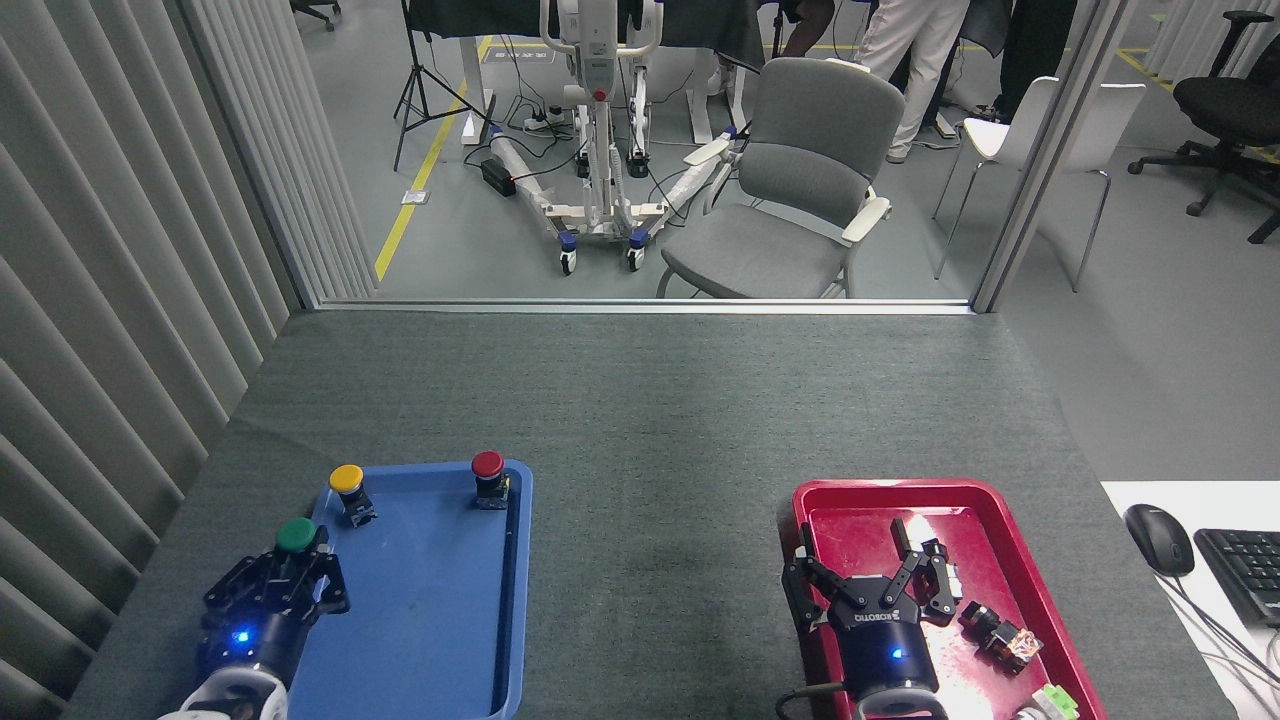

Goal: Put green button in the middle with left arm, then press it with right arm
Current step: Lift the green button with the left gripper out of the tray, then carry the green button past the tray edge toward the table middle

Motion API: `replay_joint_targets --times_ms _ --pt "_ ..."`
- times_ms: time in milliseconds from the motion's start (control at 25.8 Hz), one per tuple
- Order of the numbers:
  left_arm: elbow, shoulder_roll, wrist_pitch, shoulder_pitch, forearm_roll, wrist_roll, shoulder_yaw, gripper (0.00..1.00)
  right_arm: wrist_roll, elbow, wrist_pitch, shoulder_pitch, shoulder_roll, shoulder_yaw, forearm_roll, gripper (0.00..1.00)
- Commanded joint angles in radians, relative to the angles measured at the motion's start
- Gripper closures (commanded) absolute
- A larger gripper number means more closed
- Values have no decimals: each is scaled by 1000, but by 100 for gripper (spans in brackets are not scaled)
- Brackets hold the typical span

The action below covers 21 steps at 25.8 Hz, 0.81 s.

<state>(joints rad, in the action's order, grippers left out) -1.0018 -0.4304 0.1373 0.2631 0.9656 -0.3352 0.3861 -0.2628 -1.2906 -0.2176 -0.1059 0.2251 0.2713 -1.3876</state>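
The green button (pixel 296 535) sits between the fingers of my left gripper (pixel 288 572), which is shut on it over the left rim of the blue tray (pixel 440 620). Only the green cap shows clearly; the button's body is mostly hidden by the fingers. The middle (pixel 655 470), bare dark grey table cover, lies between the two trays, to the right of my left gripper. My right gripper (pixel 868 577) stands open over the red tray (pixel 860 492), holding nothing.
A yellow button (pixel 347 478) and a red button (pixel 488 465) stand at the far end of the blue tray. Small parts (pixel 1000 640) lie in the red tray. A mouse (pixel 1158 538) and a keyboard (pixel 1240 570) sit at the right. A slatted wall (pixel 120 300) runs along the left.
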Motion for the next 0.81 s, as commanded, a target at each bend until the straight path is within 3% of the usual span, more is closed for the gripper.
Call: replay_joint_targets --times_ms 0,116,232,271,349,387,542,697,775 --pt "-238 -106 -7 -140 -90 -67 -4 72 4 -1 -3 0 0 0 -1 0" --pt "-305 -151 -44 -193 -90 -111 -3 72 4 -1 -5 0 -3 0 -1 0" --pt "-298 -145 -172 -151 -87 -108 16 74 4 -1 -3 0 -4 0 -1 0" --pt "-298 -145 -229 -128 -84 -108 36 77 4 -1 -3 0 -4 0 -1 0" --pt "-296 -145 -324 -96 -59 -107 69 94 4 1 -3 0 -4 0 1 0" --pt "-294 -137 -346 -82 -48 -102 79 96 5 -1 -2 -2 -3 -1 1 0" --pt "-304 -79 -352 -33 -33 -50 139 98 5 -1 -2 -2 0 -1 1 0" --pt "-258 35 -349 2 12 -33 140 95 5 -1 -3 -2 -1 -1 1 0" --pt "-230 107 -329 25 91 -31 140 95 5 -1 -5 -2 -3 0 1 0"
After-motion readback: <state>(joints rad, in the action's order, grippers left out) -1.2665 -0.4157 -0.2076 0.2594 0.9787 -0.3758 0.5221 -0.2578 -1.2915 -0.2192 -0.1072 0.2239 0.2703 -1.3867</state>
